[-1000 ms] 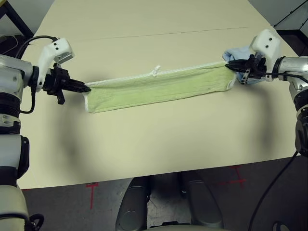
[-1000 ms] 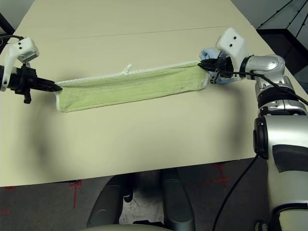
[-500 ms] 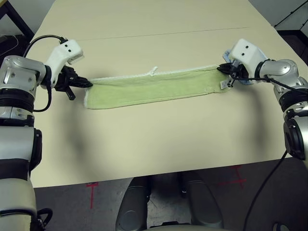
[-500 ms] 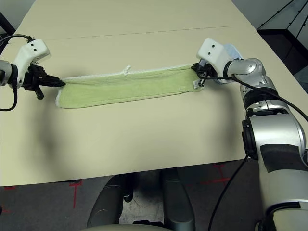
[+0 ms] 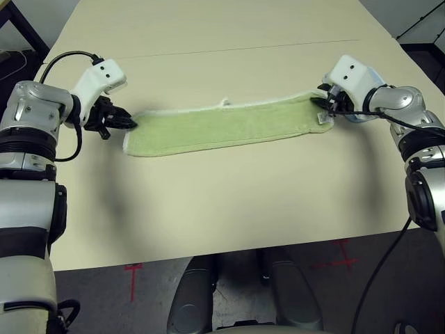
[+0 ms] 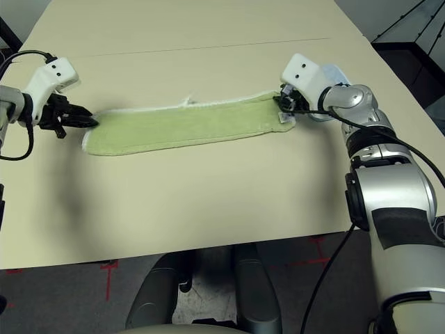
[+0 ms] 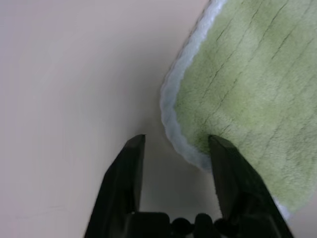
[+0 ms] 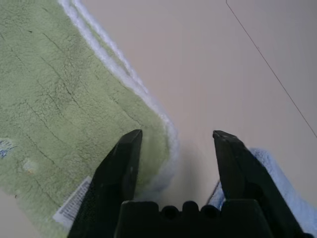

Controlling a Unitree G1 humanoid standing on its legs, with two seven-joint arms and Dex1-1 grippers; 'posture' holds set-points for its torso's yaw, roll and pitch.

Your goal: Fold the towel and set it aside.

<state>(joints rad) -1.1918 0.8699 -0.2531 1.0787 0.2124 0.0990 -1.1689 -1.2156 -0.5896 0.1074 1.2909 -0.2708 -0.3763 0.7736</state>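
Both sets of jaws stood apart with nothing held between them. The left gripper [image 7: 174,144] had its fingers on either side of the towel's white-edged corner, one fingertip over bare table, the other over the green pile. The right gripper [image 8: 176,136] was likewise spread over the opposite end, its fingers on either side of the stitched border near the small white tag [image 8: 73,204].

The towel [image 5: 222,125] lay flat as a long, narrow strip across the middle of the frame, its left end just beside the left gripper at centre left, its right end beneath the right gripper at upper right. A folded blue towel [image 8: 277,176] sat just behind the right gripper.

The lengthwise fold looked done; a crosswise fold likely remained. To do it well, each gripper should pinch both layers at a corner, keeping the white borders aligned.

The table [image 5: 229,209] offered wide bare room below and above the strip. Its near edge ran along the lower frame, well apart from the cloth; the blue towel crowded the right end.
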